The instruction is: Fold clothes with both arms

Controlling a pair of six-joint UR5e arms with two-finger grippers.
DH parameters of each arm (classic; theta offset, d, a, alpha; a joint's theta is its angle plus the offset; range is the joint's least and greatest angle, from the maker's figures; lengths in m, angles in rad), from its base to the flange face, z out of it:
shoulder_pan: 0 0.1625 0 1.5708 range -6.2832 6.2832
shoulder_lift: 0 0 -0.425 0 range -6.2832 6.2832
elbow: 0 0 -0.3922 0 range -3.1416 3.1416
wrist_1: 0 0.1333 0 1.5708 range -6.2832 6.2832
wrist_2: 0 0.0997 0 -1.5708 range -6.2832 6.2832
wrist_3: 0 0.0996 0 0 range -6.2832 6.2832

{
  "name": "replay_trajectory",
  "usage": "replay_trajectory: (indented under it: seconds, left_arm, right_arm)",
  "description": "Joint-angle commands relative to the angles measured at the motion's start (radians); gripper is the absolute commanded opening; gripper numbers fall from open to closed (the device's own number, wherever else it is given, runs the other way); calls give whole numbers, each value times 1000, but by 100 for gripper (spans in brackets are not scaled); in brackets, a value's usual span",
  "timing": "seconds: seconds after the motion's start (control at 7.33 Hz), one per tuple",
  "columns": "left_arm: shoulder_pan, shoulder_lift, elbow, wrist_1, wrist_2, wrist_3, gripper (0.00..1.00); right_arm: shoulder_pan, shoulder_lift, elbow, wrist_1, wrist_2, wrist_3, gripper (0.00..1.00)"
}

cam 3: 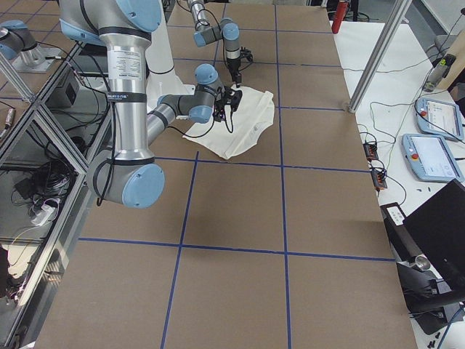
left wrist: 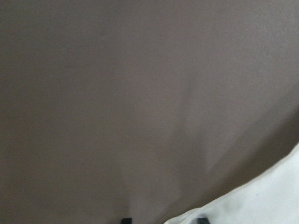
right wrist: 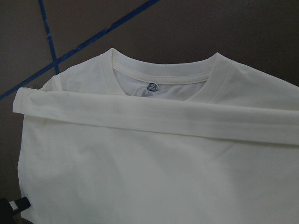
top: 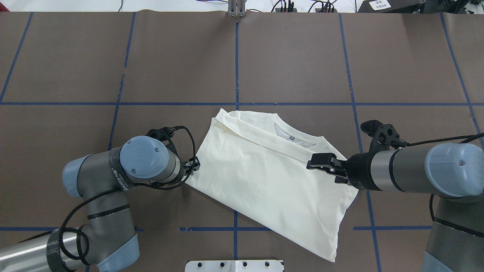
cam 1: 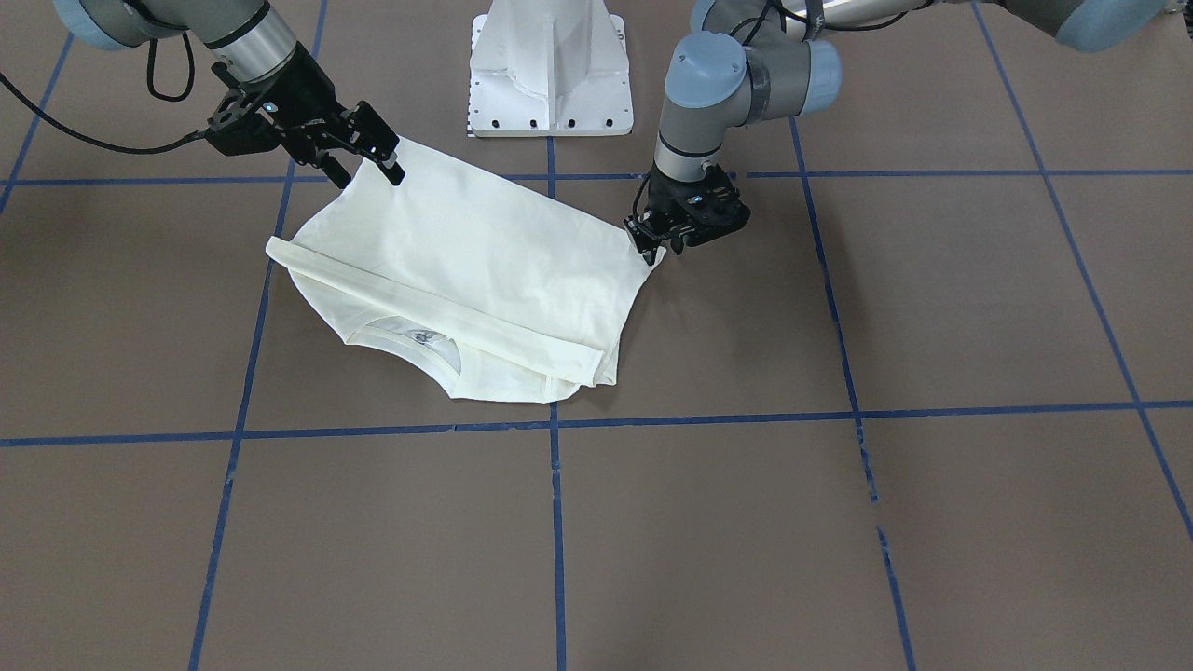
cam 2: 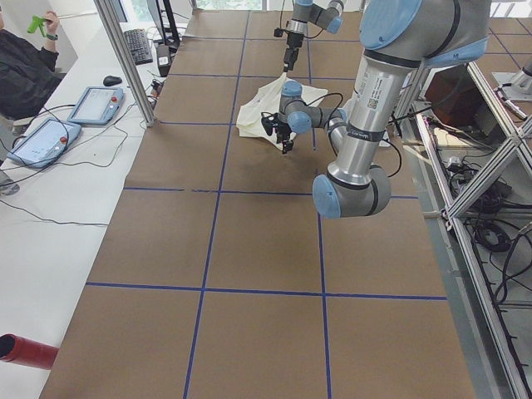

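The cream T-shirt (cam 1: 466,252) lies folded on the brown table, front up, with one sleeve (right wrist: 154,119) laid across below the collar (right wrist: 159,74). It also shows in the overhead view (top: 264,177). The cat print is hidden. My left gripper (cam 1: 657,244) is low at the shirt's corner nearest it (top: 194,166). Its wrist view shows the fingertips apart, the shirt edge (left wrist: 271,196) reaching between them. My right gripper (cam 1: 371,170) is open and empty, well above the shirt's opposite side (top: 321,162).
The white pedestal base (cam 1: 550,75) stands at the robot's edge of the table. Blue tape lines (cam 1: 555,424) grid the brown table. A side bench with tablets (cam 2: 50,133) and a metal post (cam 2: 125,58) runs along the operators' side.
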Motion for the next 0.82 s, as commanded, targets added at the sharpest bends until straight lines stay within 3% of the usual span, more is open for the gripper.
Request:
replay_trajectory:
  seconds: [0.0, 0.27, 0.41, 0.68]
  left_arm:
    - [1, -2, 2, 0, -2, -7, 100]
    - [4, -11, 32, -3, -1, -11, 100]
    - [4, -13, 39, -5, -1, -14, 93]
    - [4, -13, 25, -3, -2, -19, 36]
  right_arm:
    - [1, 0, 0, 0, 0, 0, 100]
    - [1, 0, 0, 0, 0, 0, 100]
    - [1, -2, 0, 0, 0, 0, 100]
    - [6, -2, 0, 0, 0, 0, 100]
